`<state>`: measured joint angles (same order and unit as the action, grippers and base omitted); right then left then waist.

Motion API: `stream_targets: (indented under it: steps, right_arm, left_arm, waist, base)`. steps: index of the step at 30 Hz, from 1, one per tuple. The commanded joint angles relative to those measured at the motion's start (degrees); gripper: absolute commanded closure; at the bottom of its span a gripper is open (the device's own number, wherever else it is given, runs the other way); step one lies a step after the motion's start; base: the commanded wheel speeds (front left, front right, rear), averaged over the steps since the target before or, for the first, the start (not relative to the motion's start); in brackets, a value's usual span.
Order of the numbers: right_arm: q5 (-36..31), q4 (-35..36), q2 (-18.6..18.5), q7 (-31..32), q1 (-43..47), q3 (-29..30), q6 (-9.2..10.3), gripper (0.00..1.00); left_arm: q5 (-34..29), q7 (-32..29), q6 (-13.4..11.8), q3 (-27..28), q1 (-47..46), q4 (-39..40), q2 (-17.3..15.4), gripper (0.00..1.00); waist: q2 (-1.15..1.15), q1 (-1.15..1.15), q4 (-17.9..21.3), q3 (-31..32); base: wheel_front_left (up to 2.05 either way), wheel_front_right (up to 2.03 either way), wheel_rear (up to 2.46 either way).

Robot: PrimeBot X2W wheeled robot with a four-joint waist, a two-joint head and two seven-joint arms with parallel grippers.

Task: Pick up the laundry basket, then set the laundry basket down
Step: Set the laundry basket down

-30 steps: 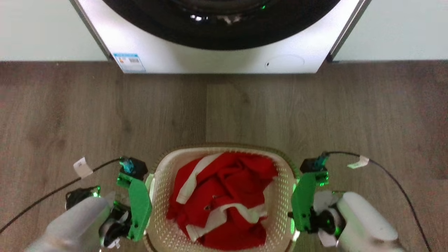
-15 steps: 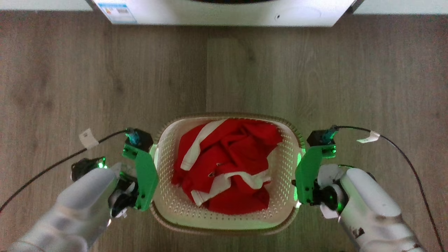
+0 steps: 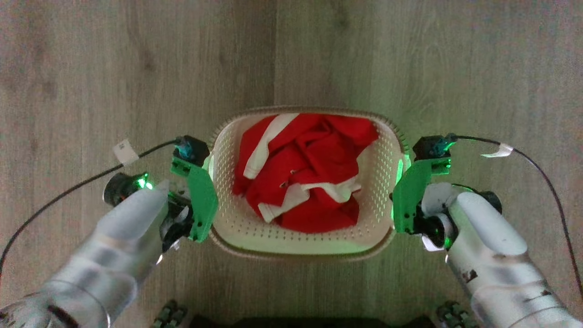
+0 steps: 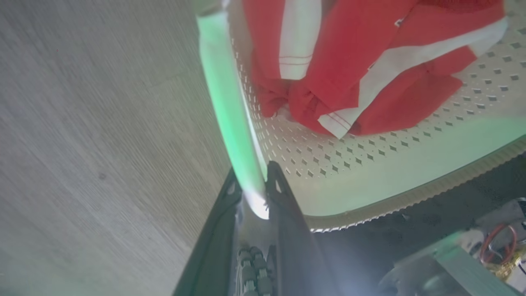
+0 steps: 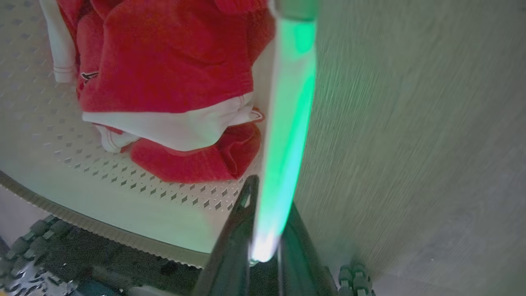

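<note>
Writing and labels: a small white tag [image 3: 125,151] hangs on the cable beside the left arm and another [image 3: 498,151] on the cable by the right arm; any print on either is too small to read. A small dark mark shows on the red cloth in the right wrist view, not legible.

Left gripper [image 4: 251,183]: clenched on the laundry basket [image 3: 237,228] at its left side. In the left wrist view the two dark fingers [image 4: 283,201] stand close together with the basket's pale handle [image 4: 230,111], lit green, pinched between them.

Right gripper [image 5: 269,213]: clenched on the basket's right side. In the right wrist view the fingers [image 5: 242,213] close narrowly on the other handle [image 5: 287,123], also lit green, which runs up between them.

Laundry basket: cream-white, perforated, with a brown ribbed rim, seen in the head view between the two grippers, over the wooden floor [image 3: 91,68] near the middle of that view. Whether its base touches the floor cannot be told. Inside lies a crumpled red garment [image 3: 314,164] with white stripes, bunched toward the far side of the basket; the near part of the perforated bottom is bare.
</note>
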<state>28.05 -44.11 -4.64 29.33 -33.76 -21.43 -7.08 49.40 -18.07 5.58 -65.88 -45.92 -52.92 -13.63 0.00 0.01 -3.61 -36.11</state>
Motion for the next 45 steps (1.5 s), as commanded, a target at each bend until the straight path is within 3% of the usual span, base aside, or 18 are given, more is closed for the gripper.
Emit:
stream_targets:
  steps: [1, 11, 40, 41, 42, 43, 44, 45]
  right_arm:
    - [-0.81, 2.00, 1.76, -1.93, -1.60, -1.22, -0.41, 1.00]
    - [-1.93, -2.13, 1.76, -5.42, -3.89, -1.42, -0.41, 1.00]
    - [-1.72, -8.16, 1.76, -11.94, -7.79, -2.39, -0.41, 1.00]
    - [-1.82, -8.41, 1.76, -12.17, -7.89, -2.33, -0.41, 0.86]
    - [-2.05, -8.69, 1.76, -12.41, -8.02, -2.28, -0.41, 0.66]
    - [-2.28, -8.91, 1.76, -12.78, -8.15, -2.24, -0.41, 0.42]
    - [-2.38, -9.09, 1.76, -13.14, -8.24, -2.14, -0.41, 0.02]
    - [-2.43, -9.26, 1.76, -13.44, -8.32, -2.07, -0.41, 0.00]
  left_arm:
    - [-1.26, 1.16, 1.74, -0.48, -0.57, 0.64, 1.40, 1.00]
    - [-0.12, 5.31, 1.89, -2.81, -3.78, -5.14, 5.58, 1.00]
    - [3.63, 12.66, 1.91, -6.62, -8.69, -10.99, 7.53, 1.00]
    - [3.65, 13.07, 1.91, -6.65, -8.77, -11.37, 7.64, 0.78]
    - [3.65, 13.39, 1.91, -6.68, -8.84, -11.74, 7.77, 0.63]
    - [3.61, 13.65, 1.91, -6.72, -8.90, -12.08, 7.89, 0.55]
    - [3.53, 13.90, 1.91, -6.76, -8.97, -12.39, 8.02, 0.49]
    - [3.44, 14.13, 1.91, -6.80, -9.02, -12.70, 8.15, 0.28]
  waist:
    - [0.00, -0.01, -0.59, -1.77]
    - [0.00, -0.01, -1.87, -6.00]
    - [0.00, -0.01, -2.72, -8.55]
    - [0.00, -0.01, -2.75, -8.57]
    - [0.00, -0.01, -2.77, -8.57]
    - [0.00, -0.01, -2.78, -8.58]
    - [0.00, -0.01, -2.80, -8.58]
    - [0.00, -0.01, -2.83, -8.57]
  base:
    - [0.00, 0.00, 0.00]
    - [0.00, 0.00, 0.00]
    - [0.00, 0.00, 0.00]
    - [0.00, 0.00, 0.00]
    - [0.00, 0.00, 0.00]
    - [0.00, 0.00, 0.00]
    - [0.00, 0.00, 0.00]
    - [0.00, 0.00, 0.00]
